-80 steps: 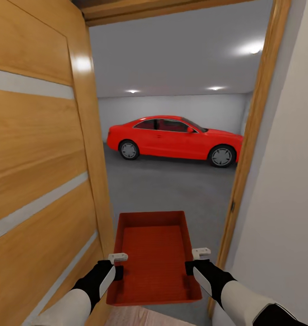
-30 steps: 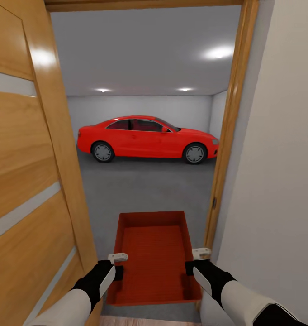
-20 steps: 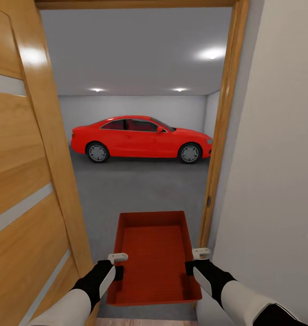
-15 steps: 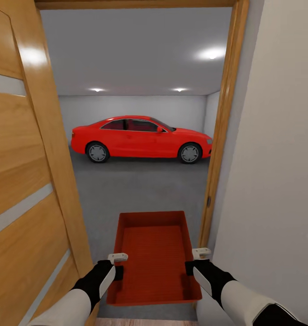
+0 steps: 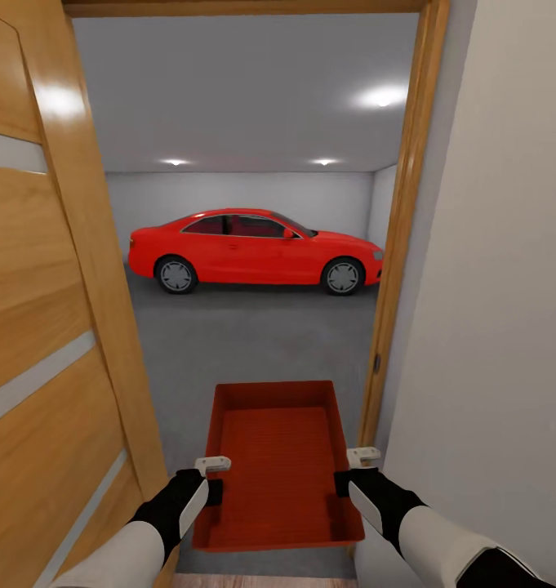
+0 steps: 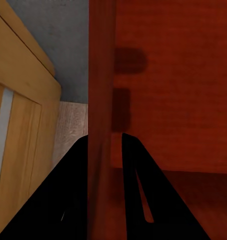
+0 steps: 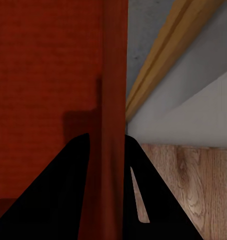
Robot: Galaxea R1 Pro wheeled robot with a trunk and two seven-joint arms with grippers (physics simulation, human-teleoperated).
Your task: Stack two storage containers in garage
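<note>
While framed by the doorway:
Bin: held level, between both grippers.
Left gripper: pinching left wall.
Right gripper: pinching right wall.
Car: parked ahead.

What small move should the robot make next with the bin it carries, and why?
Probably roll straight ahead through the doorway. Both grippers, left and right, clamp the bin's side walls, the bin is level, and the grey garage floor lies open ahead.

Home doorway into a garage holding a red car.
</note>
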